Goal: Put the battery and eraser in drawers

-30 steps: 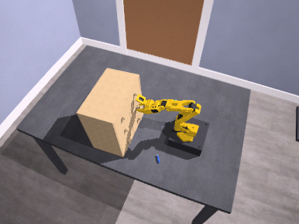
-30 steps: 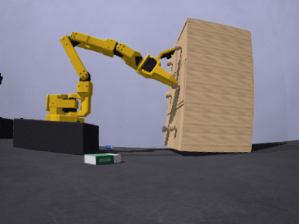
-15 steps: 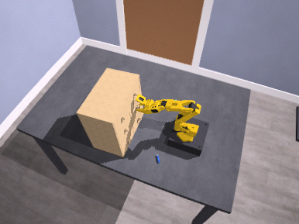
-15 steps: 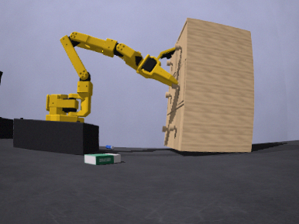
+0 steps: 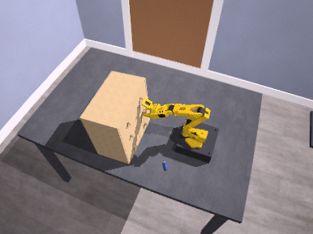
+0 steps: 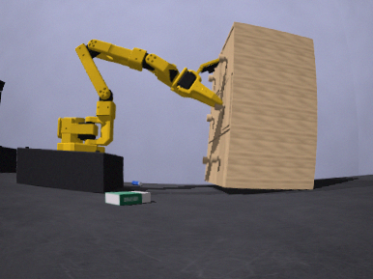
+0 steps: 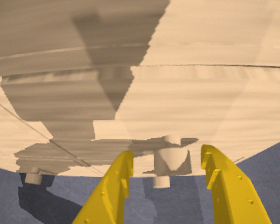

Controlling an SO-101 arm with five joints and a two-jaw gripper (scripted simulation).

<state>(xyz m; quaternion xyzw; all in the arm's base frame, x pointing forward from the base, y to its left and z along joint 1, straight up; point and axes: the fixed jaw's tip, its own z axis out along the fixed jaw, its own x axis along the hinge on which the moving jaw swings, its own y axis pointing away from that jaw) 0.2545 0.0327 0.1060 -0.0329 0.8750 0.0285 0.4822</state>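
The wooden chest [image 5: 105, 104] [image 6: 271, 110] [image 7: 200, 100] stands with its knobbed front toward the arm. No drawer stands clearly out; small gaps I cannot tell. My gripper [image 5: 144, 114] [image 6: 220, 104] [image 7: 167, 150] is at the front, its fingers a little apart on either side of a knob [image 7: 172, 159], which looks like the middle row's right one. Gaps show on both sides of the knob, so the gripper is open. The green-and-white eraser [image 6: 130, 198] lies on the table beside the base; the arm mostly hides it in the top view. I see no nine-volt battery.
A small blue thing [image 5: 165, 166] [image 6: 136, 182] lies on the table [image 5: 227, 177] [image 6: 193, 240], on the other side of the arm from the eraser. The arm stands on a black base block [image 5: 192, 155] [image 6: 63, 168]. Another knob [image 7: 33, 177] shows at the left in the wrist view.
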